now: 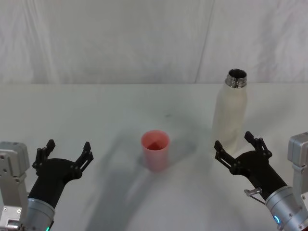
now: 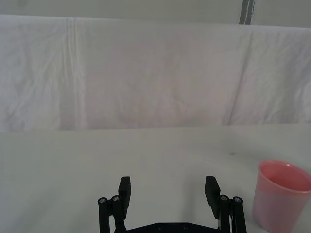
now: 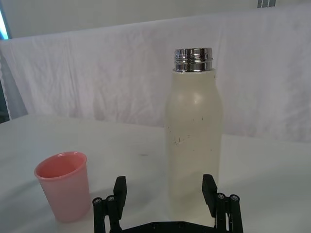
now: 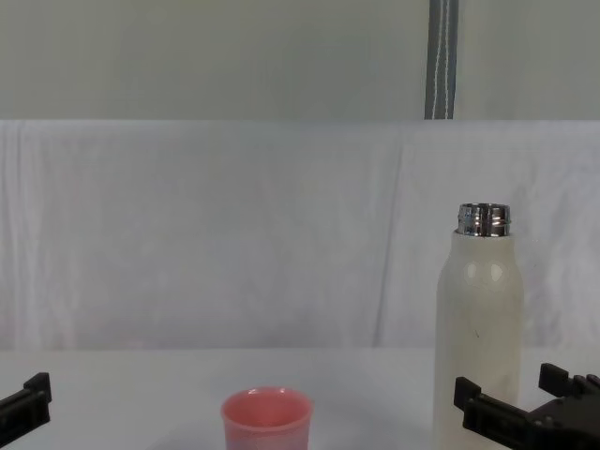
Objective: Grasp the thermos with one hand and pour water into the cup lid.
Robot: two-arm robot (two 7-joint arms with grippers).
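- The thermos [image 1: 230, 113] stands upright and uncapped on the white surface [image 1: 96, 110], on the robot's right side, its steel neck [image 3: 193, 59] open to the air
- The cup lid [image 1: 155, 150] sits upright near the middle of the surface, well apart from the thermos and to its left
- The right end effector [image 1: 239, 144] hovers just in front of the thermos with its fingers spread apart, one on each side of the lower body, not yet touching it
- The step in hand, as judged, is the grasp: the right arm should advance until the bottle sits deep between the fingers before it closes
- A grip around the mid body rather than near the base would probably give better control when the tall bottle is tilted; a low hold risks it swinging or slipping
- The closing should be centred, since a one-sided touch could push the bottle over
- For the pour, the neck would have to be carried over the cup lid and tipped slowly, because the light cup could be knocked or overfilled
- The left end effector [image 1: 66, 149] waits at the left with its fingers apart, holding nothing, near the cup lid but clear of it
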